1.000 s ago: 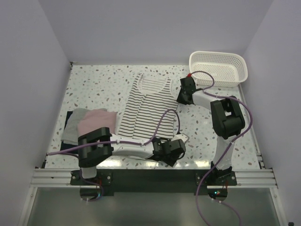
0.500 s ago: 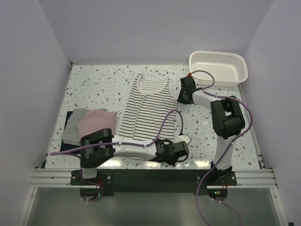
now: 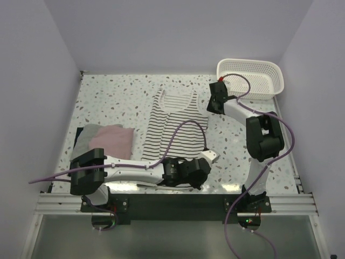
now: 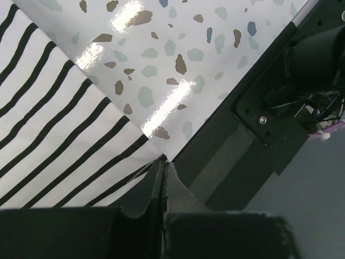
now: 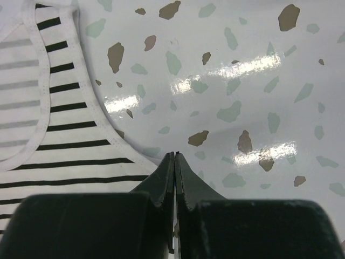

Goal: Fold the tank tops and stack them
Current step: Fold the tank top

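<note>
Since earlier frame, finds right claw [image 5: 174, 156] shifted toward basket [image 3: 250, 79], pressed together on striped top [image 3: 172, 121] at armhole edge. Finds left claw [image 4: 164, 162] pinching same top's hem corner at worktop [image 3: 108, 102] near edge. Places striped top spread mid-worktop, pink top [image 3: 113, 139] folded at left.

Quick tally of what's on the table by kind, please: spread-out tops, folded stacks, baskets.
Spread-out tops: 1, the striped top.
Folded stacks: 1, pink top uppermost, layers beneath uncountable.
Baskets: 1, the white basket.
Total: 3.
</note>
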